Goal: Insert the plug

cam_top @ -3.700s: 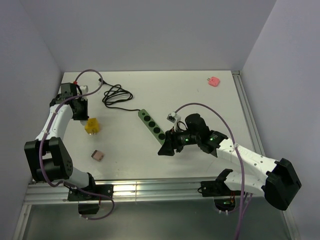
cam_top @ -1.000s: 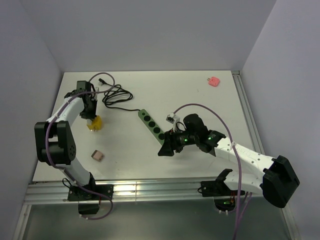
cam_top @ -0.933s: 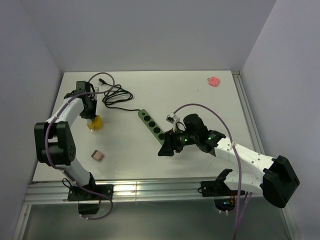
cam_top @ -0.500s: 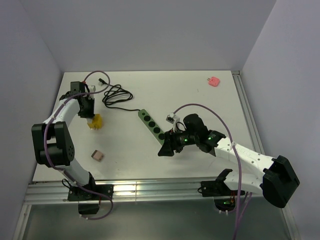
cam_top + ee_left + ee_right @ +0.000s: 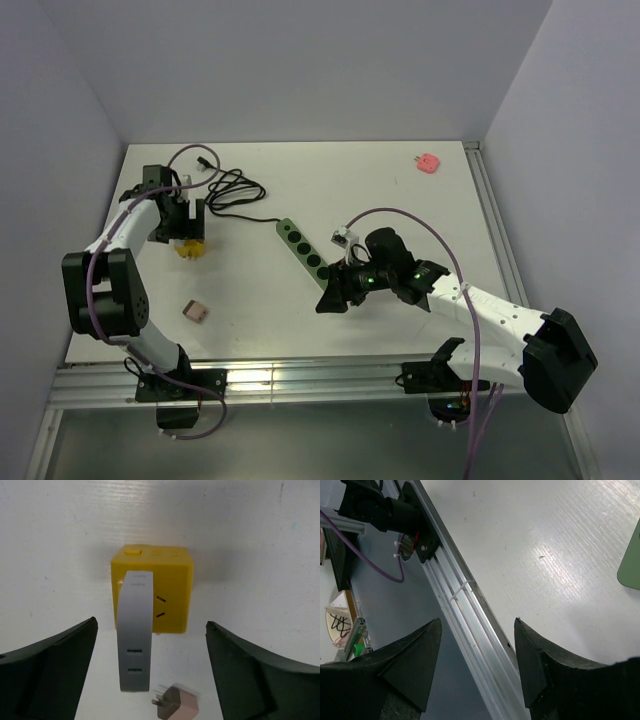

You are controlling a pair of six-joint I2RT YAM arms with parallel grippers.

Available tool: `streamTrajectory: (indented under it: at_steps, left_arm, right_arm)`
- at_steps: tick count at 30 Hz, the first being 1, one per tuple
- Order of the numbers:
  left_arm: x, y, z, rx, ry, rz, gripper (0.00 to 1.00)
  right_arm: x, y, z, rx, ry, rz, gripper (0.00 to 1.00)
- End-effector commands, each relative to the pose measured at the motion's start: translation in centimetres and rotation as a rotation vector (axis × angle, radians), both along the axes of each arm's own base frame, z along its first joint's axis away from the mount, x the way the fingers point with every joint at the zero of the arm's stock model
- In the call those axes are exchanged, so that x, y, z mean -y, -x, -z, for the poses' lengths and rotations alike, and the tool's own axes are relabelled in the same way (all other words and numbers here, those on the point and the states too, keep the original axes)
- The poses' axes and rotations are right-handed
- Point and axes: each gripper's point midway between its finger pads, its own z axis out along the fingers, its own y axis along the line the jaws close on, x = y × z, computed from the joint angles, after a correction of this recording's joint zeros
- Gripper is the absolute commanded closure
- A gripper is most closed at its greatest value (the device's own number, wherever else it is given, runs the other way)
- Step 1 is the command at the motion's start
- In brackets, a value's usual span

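My left gripper [image 5: 151, 623], jaws wide and empty, straddles the grey plug [image 5: 135, 630], which stands up from the yellow socket cube [image 5: 172, 587] with its long axis pointing at the wrist; my right gripper [image 5: 478, 622], part open and empty, hangs well apart.

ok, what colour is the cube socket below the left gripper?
Yellow. The cube socket shows best in the left wrist view.

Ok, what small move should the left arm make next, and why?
Probably lift the left tool straight up: its jaws stand open, clear of the grey plug, which seems seated in the yellow cube.
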Motion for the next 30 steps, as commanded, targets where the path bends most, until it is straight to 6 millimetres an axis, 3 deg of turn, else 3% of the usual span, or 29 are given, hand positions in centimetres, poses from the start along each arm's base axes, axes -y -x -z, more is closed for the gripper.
streamTrajectory:
  at_steps: [1,4,8,13,21,30]
  left_arm:
    - [0.3,0.3,-3.1,0.069,-0.014,-0.007,0.02]
    - [0.7,0.0,-4.6,0.122,0.003,-0.032,0.00]
    - [1.2,0.1,-4.8,0.124,0.020,-0.054,0.01]
    - [-0.2,0.0,-5.3,0.165,-0.037,-0.157,0.00]
    - [-0.3,-0.2,-6.4,0.255,-0.037,-0.277,0.00]
    - [-1.2,0.5,-12.4,0.516,0.057,-0.522,0.01]
  right_arm:
    - [-0.6,-0.5,-1.4,0.041,-0.021,-0.018,0.33]
    - [-0.5,-0.6,-1.5,0.047,-0.013,-0.011,0.33]
    - [-0.5,-0.7,-1.5,0.047,-0.012,-0.007,0.33]
    - [-0.4,-0.7,-1.3,0.046,-0.002,0.001,0.33]
    - [0.0,-1.5,-0.8,0.060,0.028,0.046,0.33]
    - [-0.5,-3.2,-1.4,0.070,0.054,0.111,0.32]
